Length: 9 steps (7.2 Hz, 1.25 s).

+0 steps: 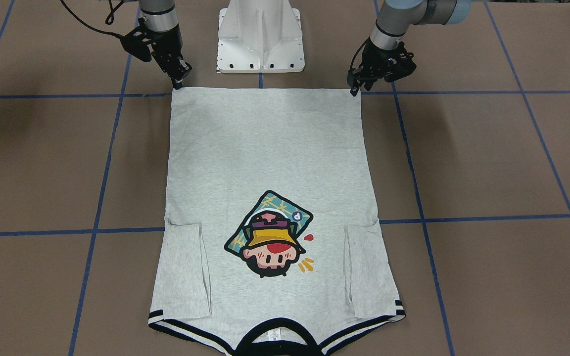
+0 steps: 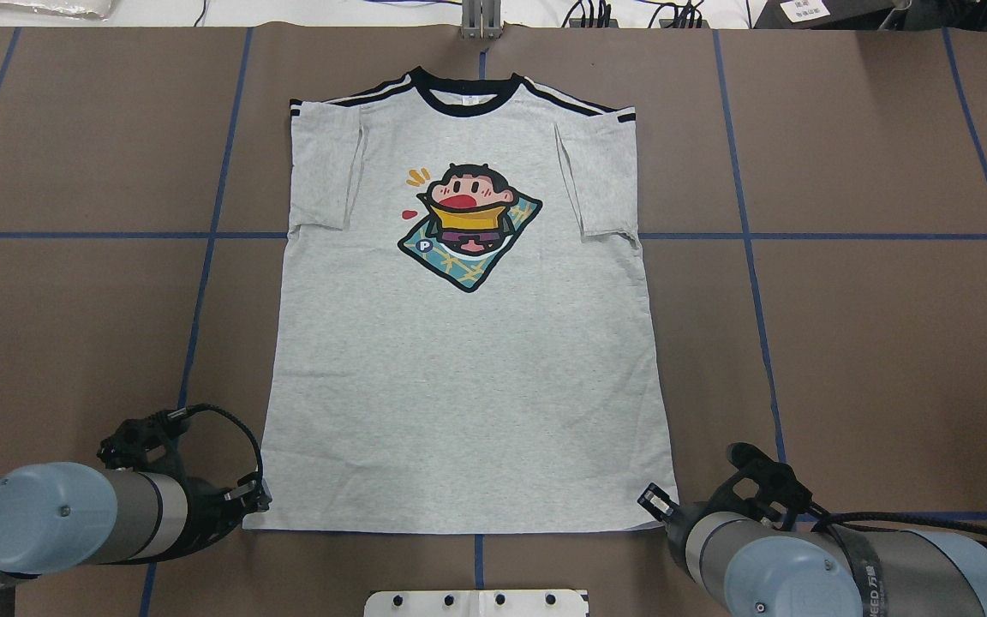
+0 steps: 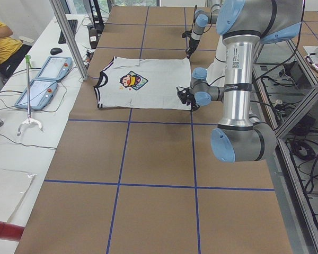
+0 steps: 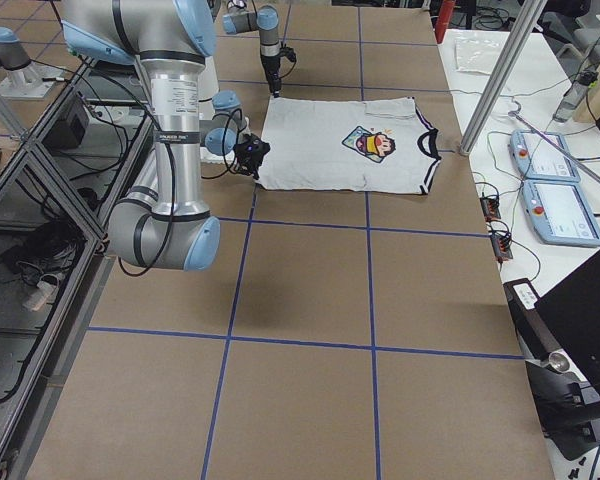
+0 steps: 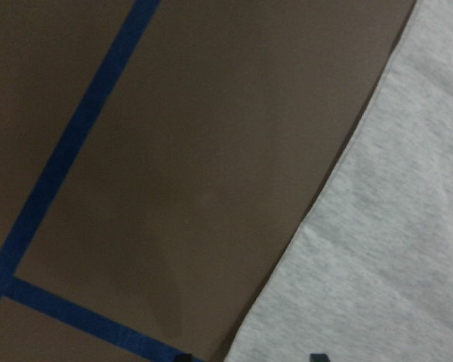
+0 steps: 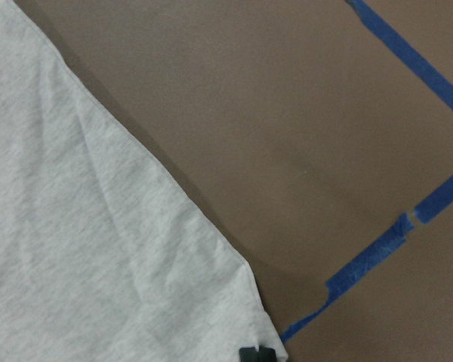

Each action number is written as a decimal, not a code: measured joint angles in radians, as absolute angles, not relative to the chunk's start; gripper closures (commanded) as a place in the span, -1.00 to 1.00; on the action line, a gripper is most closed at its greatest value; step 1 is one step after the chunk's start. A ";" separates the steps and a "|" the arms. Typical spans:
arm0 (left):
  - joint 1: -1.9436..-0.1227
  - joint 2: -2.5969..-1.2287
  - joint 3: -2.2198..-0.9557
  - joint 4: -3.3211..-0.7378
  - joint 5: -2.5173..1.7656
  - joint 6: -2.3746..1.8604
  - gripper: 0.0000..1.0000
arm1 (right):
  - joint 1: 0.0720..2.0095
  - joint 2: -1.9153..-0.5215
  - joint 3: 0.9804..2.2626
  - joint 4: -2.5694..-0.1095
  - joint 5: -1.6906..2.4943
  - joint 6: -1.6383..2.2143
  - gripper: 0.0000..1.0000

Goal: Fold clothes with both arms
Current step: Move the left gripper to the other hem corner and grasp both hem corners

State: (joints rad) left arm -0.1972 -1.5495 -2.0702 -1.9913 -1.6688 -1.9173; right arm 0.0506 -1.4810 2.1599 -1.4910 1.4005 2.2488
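Observation:
The light grey T-shirt (image 1: 265, 148) lies flat on the brown table, print up, with both sleeves folded in and the black collar on the side away from me (image 2: 459, 360). My left gripper (image 1: 353, 90) is low at the hem's left corner (image 2: 258, 497). In the left wrist view its two fingertips stand apart at the bottom edge, with the shirt's edge (image 5: 392, 264) between them. My right gripper (image 1: 178, 84) is at the hem's right corner (image 2: 652, 501). In the right wrist view its tips are together on the very corner of the cloth (image 6: 98, 249).
The white pedestal base (image 1: 260, 34) stands between the arms, just behind the hem. Blue tape lines (image 2: 750, 257) cross the table. Teach pendants (image 3: 42, 79), a metal pole (image 3: 69, 42) and a seated person (image 3: 0, 42) are beyond the table's far edge.

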 measured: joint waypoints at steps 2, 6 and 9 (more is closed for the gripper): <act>-0.190 -1.550 -2.069 -1.991 -1.669 -1.919 0.02 | 0.051 -1.480 2.161 -1.491 1.402 2.249 1.00; -0.178 -1.551 -2.062 -1.991 -1.669 -1.919 1.00 | 0.051 -1.479 2.162 -1.491 1.402 2.249 1.00; -0.177 -1.552 -2.066 -1.991 -1.669 -1.919 1.00 | 0.051 -1.478 2.163 -1.491 1.402 2.249 1.00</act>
State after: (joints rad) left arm -0.1767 -1.5518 -2.0656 -1.9911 -1.6690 -1.9190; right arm 0.0506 -1.4783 2.1634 -1.4910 1.4021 2.2488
